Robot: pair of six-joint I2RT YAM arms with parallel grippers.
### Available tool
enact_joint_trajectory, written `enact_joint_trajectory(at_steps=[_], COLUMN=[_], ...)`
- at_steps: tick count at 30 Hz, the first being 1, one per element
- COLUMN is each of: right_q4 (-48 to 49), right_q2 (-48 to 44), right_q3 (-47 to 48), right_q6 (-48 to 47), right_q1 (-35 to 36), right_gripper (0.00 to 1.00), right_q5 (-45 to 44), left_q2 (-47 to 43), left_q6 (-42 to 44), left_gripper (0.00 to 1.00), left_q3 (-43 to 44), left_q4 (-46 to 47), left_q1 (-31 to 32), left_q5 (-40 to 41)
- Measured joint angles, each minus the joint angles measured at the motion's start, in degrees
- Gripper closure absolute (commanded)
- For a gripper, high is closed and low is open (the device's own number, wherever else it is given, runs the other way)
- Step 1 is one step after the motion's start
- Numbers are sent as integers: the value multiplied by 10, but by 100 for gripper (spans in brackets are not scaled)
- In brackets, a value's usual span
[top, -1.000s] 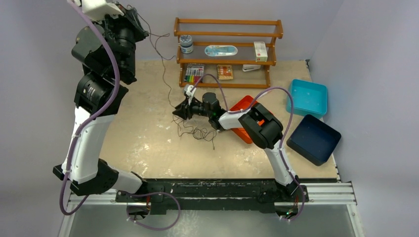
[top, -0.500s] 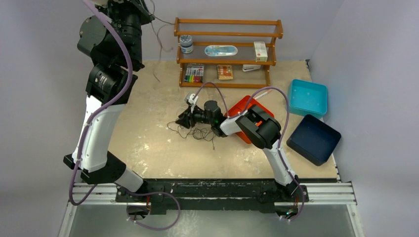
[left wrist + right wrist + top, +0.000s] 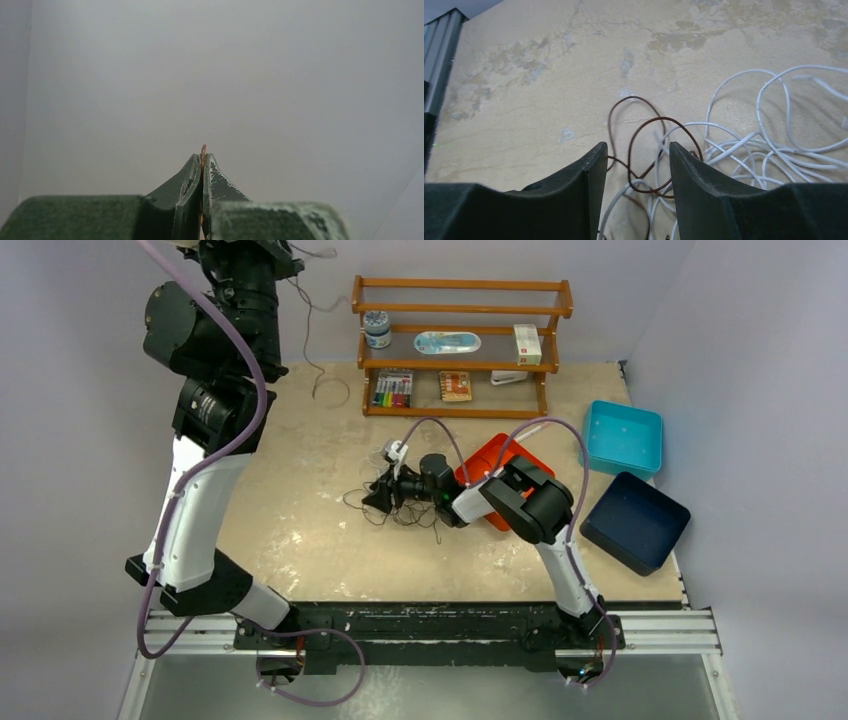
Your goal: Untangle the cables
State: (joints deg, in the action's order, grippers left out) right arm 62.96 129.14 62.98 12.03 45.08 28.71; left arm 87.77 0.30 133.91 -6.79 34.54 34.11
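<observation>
The cable (image 3: 203,150) has come clear of the tangle (image 3: 402,508), pinched in your left tool (image 3: 202,157), with your right tool (image 3: 637,147) parted over that tangle.

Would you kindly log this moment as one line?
left gripper: raised, shut on cable | right gripper: open, low over tangle | untangling: unfinished
</observation>
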Motion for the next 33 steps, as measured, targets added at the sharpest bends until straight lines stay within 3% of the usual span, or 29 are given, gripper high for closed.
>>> enact_joint_trajectory(at_steps=[9,16,24,33], right_q4=[-1,-16,-53,-67], right_q2=[-185,-296,-350,-329], right_q3=[-99,-123,-122,-43], right_q6=[-1,14,107,240], right_q1=[0,0,0,0], right_gripper=[41,39,37,33], right_q5=[11,-3,-87,-129], left_q2=[-37,-74,-99,-99], left_q6=[9,-2,-23,-27], left_gripper=[100,100,100,100], left_q3=[-85,-125,-157,-177], left_q4=[-3,-7,-5,-6], left_q1=[0,0,0,0], left_q5=[7,7,6,5])
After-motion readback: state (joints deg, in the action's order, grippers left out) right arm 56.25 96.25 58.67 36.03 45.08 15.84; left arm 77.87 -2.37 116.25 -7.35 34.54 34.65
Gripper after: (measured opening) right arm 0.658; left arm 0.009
